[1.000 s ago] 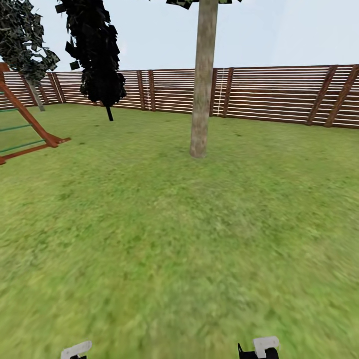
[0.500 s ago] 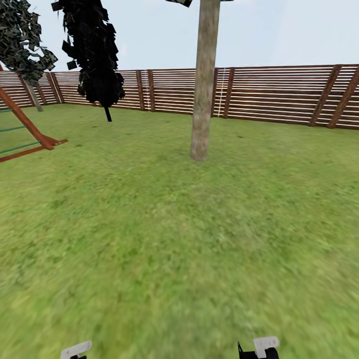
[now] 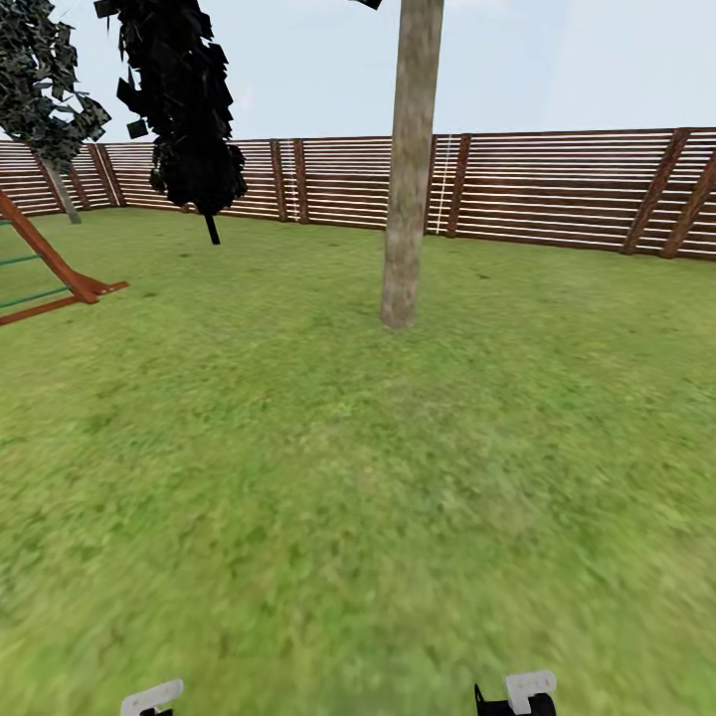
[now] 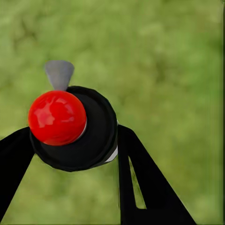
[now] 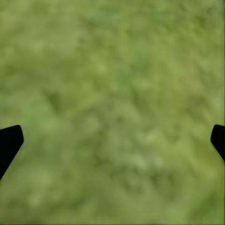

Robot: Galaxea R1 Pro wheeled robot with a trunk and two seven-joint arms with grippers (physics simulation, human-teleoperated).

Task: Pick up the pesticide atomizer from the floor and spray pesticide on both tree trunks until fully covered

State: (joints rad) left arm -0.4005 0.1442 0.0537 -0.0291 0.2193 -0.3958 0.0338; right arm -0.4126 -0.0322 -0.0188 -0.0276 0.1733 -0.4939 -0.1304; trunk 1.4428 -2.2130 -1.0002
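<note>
The black pesticide atomizer (image 4: 96, 133), with a red ball on top and a grey nozzle, sits between the two black fingers of my left gripper (image 4: 70, 157), which is shut on it above blurred grass. My right gripper (image 5: 112, 140) is open, its fingertips far apart over bare lawn. In the head view the pale tips of the left gripper (image 3: 151, 698) and right gripper (image 3: 517, 693) peek in at the lower edge. A thick pale mottled tree trunk (image 3: 408, 179) stands straight ahead on the lawn. A second leafy tree (image 3: 58, 184) stands far off at the left by the fence.
A brown slatted fence (image 3: 557, 184) closes the lawn behind the trunk. A narrow black tree (image 3: 187, 109) stands at the back left. The red-brown frame of the play tower (image 3: 55, 264) reaches in from the left edge. Open grass (image 3: 358, 477) lies between me and the trunk.
The whole head view has shifted: the trunk looks slightly larger and lower, and the play tower and black tree have slid left. The camera has moved towards the tree. The grippers hold their places.
</note>
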